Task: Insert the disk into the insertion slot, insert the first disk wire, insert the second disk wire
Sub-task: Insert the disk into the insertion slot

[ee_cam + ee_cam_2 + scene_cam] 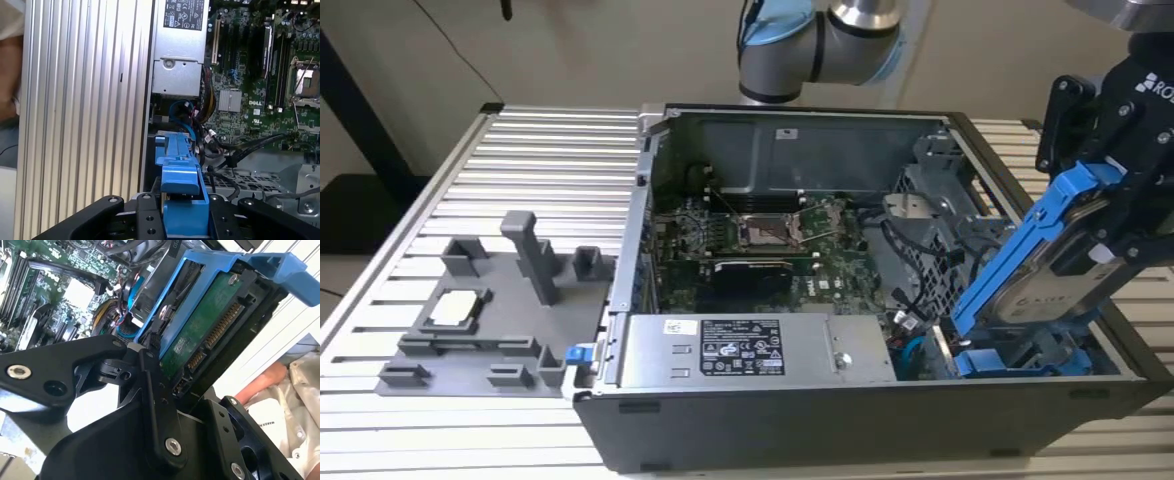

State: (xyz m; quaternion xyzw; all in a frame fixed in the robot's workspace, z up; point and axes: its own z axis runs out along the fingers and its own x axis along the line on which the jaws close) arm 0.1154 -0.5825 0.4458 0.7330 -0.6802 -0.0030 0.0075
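Spanning the scene, a ribbed aluminium bench [547,150] carries an open computer case [761,420], with a grey moulded fixture plate [480,320] lying beside it toward the exterior view's left. Behind the case rises the robot arm [821,45]. Inside, a green motherboard [747,240] covers the floor, and a grey power supply [734,350] with a white sticker sits along the near wall. A perforated grey drive cage [927,255] stands at the side toward the exterior view's right. Over that corner the disk [1047,275], framed in its bright blue bracket, hangs steeply tilted, its lower end dipping into the case just beside the cage and its upper end raised above the rim; whether it has entered a bay cannot be told. The black claw [1107,230] is clamped on the disk's upper end, one finger on each side of the bracket in both wrist views.
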